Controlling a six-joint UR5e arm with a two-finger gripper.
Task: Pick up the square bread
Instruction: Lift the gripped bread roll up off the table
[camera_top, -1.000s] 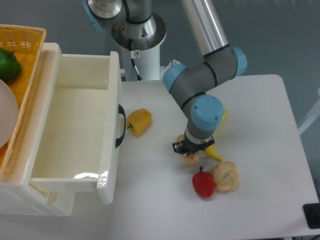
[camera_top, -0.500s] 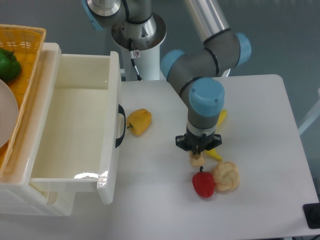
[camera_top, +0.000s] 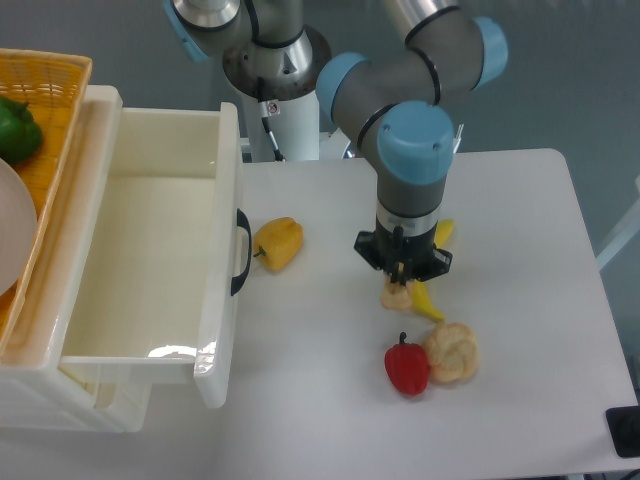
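Observation:
The square bread (camera_top: 395, 296) is a small pale tan block, partly hidden by my gripper (camera_top: 401, 284). The gripper points straight down in the middle of the table and is shut on the bread, holding it well above the tabletop. The arm's blue wrist joint (camera_top: 416, 143) hangs directly over it. Only the bread's lower part shows below the fingertips.
A yellow banana (camera_top: 429, 303) lies just right of the gripper. A red pepper (camera_top: 407, 367) and a round lumpy roll (camera_top: 452, 350) sit in front of it. A yellow bell pepper (camera_top: 278, 243) lies to the left, near the white open bin (camera_top: 222, 300). A wicker basket (camera_top: 52, 110) holds a green pepper (camera_top: 17, 130).
The gripper has risen and shifted slightly right, and the square bread has come up off the table with it. The peppers, roll and banana have not moved.

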